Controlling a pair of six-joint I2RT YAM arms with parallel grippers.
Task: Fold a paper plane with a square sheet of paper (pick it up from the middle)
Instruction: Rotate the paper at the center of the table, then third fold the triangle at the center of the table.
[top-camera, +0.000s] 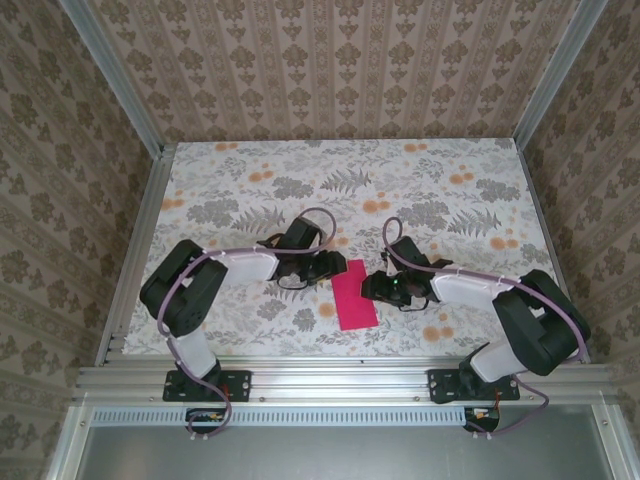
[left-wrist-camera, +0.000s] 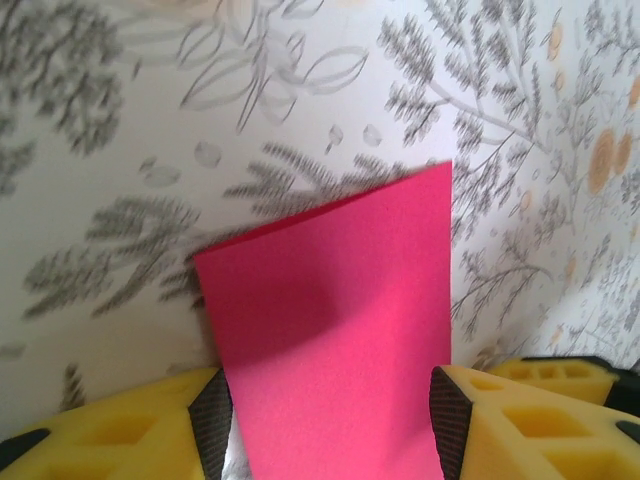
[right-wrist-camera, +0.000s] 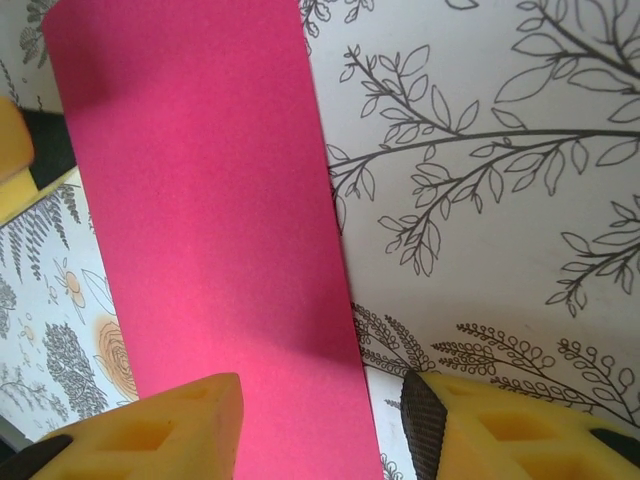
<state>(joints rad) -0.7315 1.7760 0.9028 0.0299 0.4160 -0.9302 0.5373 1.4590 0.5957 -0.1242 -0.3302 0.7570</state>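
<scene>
Sheet of paper (top-camera: 354, 295): lies flat on the desk (top-camera: 230, 170), near the middle, between the two arms. It reads as a narrow rectangle, so you likely have one fold in.

Handling (judged): very light, thin and limp. It takes a permanent crease and slides easily on the smooth print. Pinch a long edge at mid-length, gently, not a corner.

Left fingers (left-wrist-camera: 447, 420): part-open at the sheet's far left, straddling it. They do not grip it.

Right fingers (right-wrist-camera: 420, 425): part-open at its right side, one pad clear of the edge.

In the way: the two wrists crowd each other over the sheet.
</scene>
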